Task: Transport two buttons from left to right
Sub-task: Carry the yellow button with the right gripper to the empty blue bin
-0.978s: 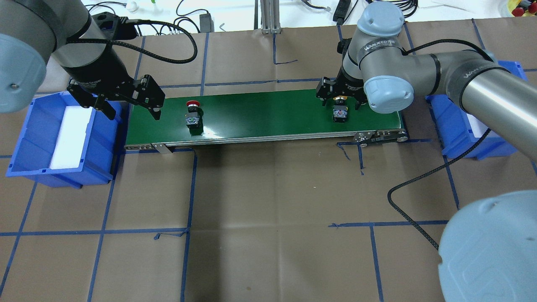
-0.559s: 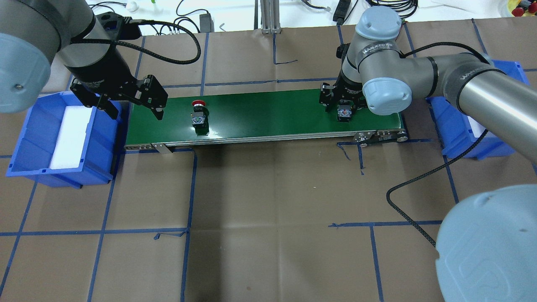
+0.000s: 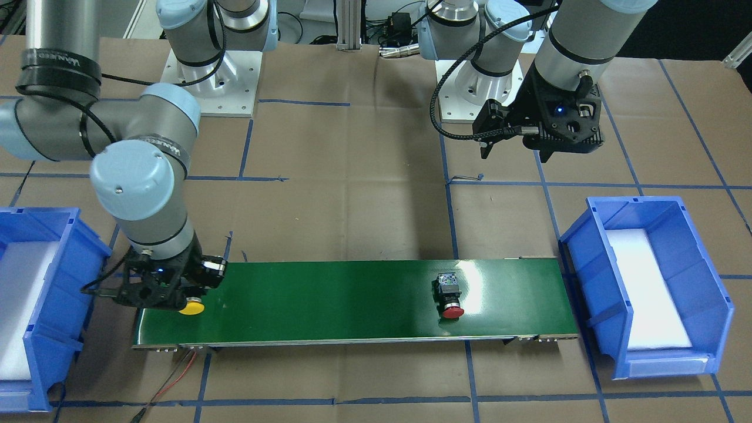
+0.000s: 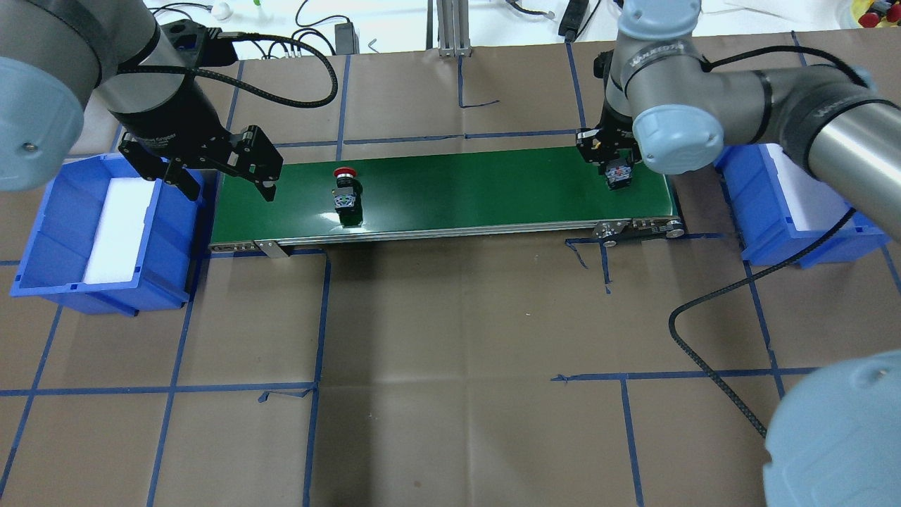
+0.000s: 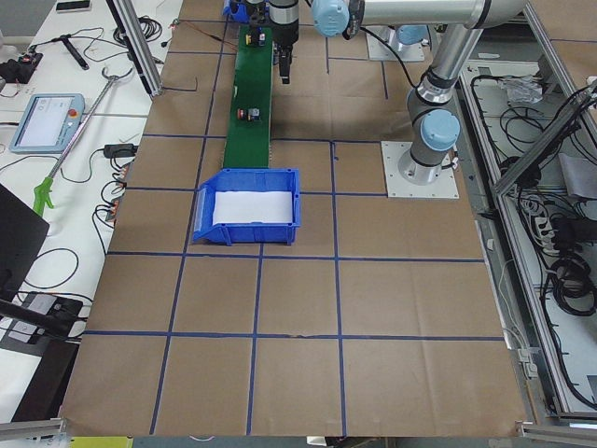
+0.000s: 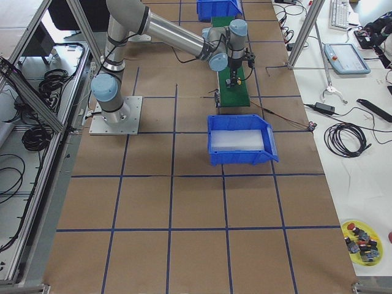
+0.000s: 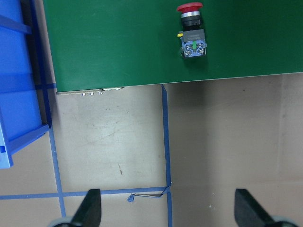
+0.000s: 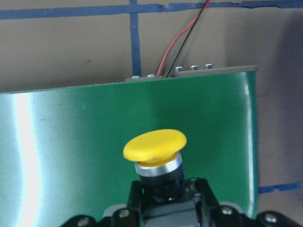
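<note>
The yellow-capped button (image 8: 155, 145) is held in my right gripper (image 4: 611, 165), which is shut on its black body over the right end of the green belt (image 4: 457, 186). In the front view its cap (image 3: 191, 308) sticks out below the right gripper (image 3: 173, 296). The red-capped button (image 4: 345, 190) lies on its side on the belt's left part; it also shows in the front view (image 3: 447, 294) and the left wrist view (image 7: 191, 33). My left gripper (image 4: 224, 184) is open and empty, high over the table beside the belt, to the left of the red button.
A blue bin (image 4: 42, 232) with a white pad stands off the belt's left end. A second blue bin (image 4: 767, 232) stands off the right end, just beyond my right gripper. Red and black wires (image 8: 177, 40) run out from the belt's end.
My right gripper closed on the yellow button and moved right with it toward the belt's end. The red button moved right along the belt. My left gripper barely moved.
</note>
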Robot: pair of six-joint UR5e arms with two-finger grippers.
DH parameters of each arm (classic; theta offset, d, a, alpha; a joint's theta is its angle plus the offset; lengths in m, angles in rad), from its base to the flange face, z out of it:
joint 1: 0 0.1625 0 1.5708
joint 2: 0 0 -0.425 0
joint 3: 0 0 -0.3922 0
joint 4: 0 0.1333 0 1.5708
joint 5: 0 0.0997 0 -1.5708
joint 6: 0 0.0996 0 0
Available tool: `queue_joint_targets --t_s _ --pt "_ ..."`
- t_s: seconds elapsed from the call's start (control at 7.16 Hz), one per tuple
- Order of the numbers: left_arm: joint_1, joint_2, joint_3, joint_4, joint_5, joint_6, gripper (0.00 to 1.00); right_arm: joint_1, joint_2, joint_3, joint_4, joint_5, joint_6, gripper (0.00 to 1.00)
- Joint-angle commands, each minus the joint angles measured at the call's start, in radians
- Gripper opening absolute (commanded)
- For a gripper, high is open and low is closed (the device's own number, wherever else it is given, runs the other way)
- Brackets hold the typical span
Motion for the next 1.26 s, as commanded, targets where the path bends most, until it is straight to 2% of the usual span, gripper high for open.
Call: queue_joint_targets --t_s 0.0,0.14,0.28,0.42,0.7,0.84,1.12 --pt "0.0 -0.002 0.0 0.001 0.0 0.0 1.0 -0.145 -0.144 -0.095 0.22 -0.003 -0.192 0.03" --pt "0.0 0.004 0.001 0.001 -0.002 0.0 1.0 -0.255 -0.18 -0.113 0.276 0.035 -0.297 0.03" --pt "0.0 -0.002 0.0 0.001 0.0 0.0 1.0 -0.355 -0.177 -0.113 0.269 0.096 -0.394 0.03" --pt "0.0 0.0 0.0 0.001 0.0 0.0 1.0 -0.442 -0.15 -0.111 0.249 0.12 -0.493 0.02" --pt "0.0 0.005 0.0 0.001 -0.002 0.0 1.0 -0.511 -0.041 -0.107 0.089 0.135 -0.622 0.02" --pt "0.0 0.003 0.0 0.001 -0.002 0.002 1.0 -0.523 0.011 -0.085 0.056 0.135 -0.646 0.02" --pt "0.0 0.006 -0.002 0.001 -0.002 0.0 1.0 -0.543 0.025 0.031 -0.076 0.128 -0.648 0.02"
